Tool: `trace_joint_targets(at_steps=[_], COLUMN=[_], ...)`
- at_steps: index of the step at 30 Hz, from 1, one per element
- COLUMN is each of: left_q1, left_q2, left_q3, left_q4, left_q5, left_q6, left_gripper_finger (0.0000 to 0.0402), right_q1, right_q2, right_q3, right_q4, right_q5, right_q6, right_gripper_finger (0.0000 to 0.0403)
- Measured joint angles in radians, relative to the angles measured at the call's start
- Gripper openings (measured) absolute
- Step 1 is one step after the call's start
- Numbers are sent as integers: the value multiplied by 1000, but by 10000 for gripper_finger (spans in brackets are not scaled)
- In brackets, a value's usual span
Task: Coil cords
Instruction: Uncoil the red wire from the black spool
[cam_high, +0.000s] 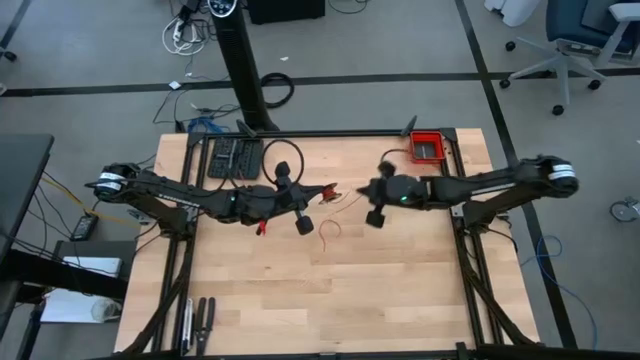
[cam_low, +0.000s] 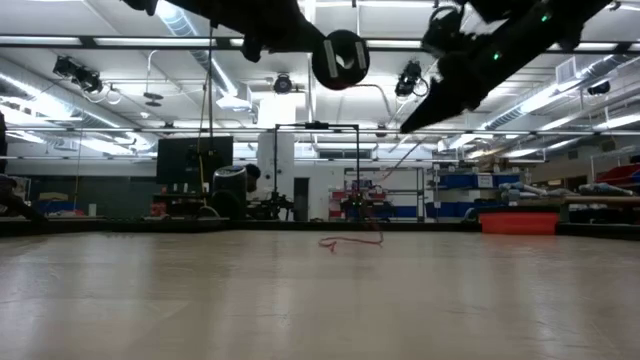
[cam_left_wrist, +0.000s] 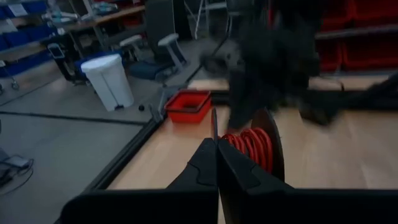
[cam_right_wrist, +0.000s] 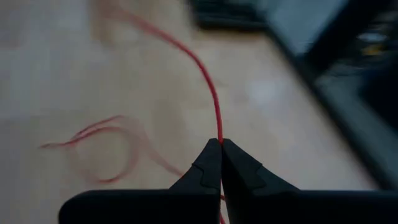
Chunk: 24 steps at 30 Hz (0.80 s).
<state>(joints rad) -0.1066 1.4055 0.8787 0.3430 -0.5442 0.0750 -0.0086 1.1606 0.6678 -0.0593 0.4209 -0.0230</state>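
The thin red cord lies partly as a loose loop (cam_high: 330, 232) on the wooden table's middle, also seen as a low tangle (cam_low: 350, 241) in the low view. My left gripper (cam_high: 335, 189) hangs above the table, shut, with several red turns of cord (cam_left_wrist: 252, 144) bunched right beside its fingertips (cam_left_wrist: 216, 148). My right gripper (cam_high: 362, 190) faces it from the right, shut on a strand of the cord (cam_right_wrist: 214, 106) that runs on from its tips (cam_right_wrist: 219, 144) toward the table loop (cam_right_wrist: 106, 146). My left gripper is shut with the thin rim of a spool sticking out between its fingertips; the wound red turns sit against one finger. The turns are wound on that spool. The bundle is clear of the table. My right gripper pinches a single strand of the cord (cam_right_wrist: 219, 138) between its two fingertips, slanting down from the table's right side. The strand runs off ahead of the tips, lifted off the table, while the loop farther along lies on the wood.
A thicker black cable loop (cam_high: 283, 160) hangs from my left arm, and a dark flat device (cam_high: 234, 157) lies at the far left of the table. A red bin (cam_high: 428, 147) stands at the far right corner. Tools (cam_high: 198, 322) lie at the near left edge.
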Motion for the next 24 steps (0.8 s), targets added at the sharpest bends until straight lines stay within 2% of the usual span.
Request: trace_joint_targets(at_steps=[3,8,10,15,18,24], left_q1=[2,19,28,41,47,53], left_q2=[0,0,0,0,0,0], left_q3=[0,0,0,0,0,0], left_q4=[-31,-65,-81,-119,-133,-126], left_q5=[-1,-4,-3,14,-9,-142], left_q6=[0,-11,-32,-49,-54,-91], left_gripper_finger=[0,0,0,0,0,0], right_q1=[10,78,117,233,287,343], right_q2=[-121,-270,-296,-294,-268,-175], right_q3=[0,0,0,0,0,0], right_q4=[-24,33,80,196,319,492], right_q5=[78,108,129,262,206,52], right_q6=[-1,-31,-48,-165,-242,-296], right_gripper_finger=[0,0,0,0,0,0])
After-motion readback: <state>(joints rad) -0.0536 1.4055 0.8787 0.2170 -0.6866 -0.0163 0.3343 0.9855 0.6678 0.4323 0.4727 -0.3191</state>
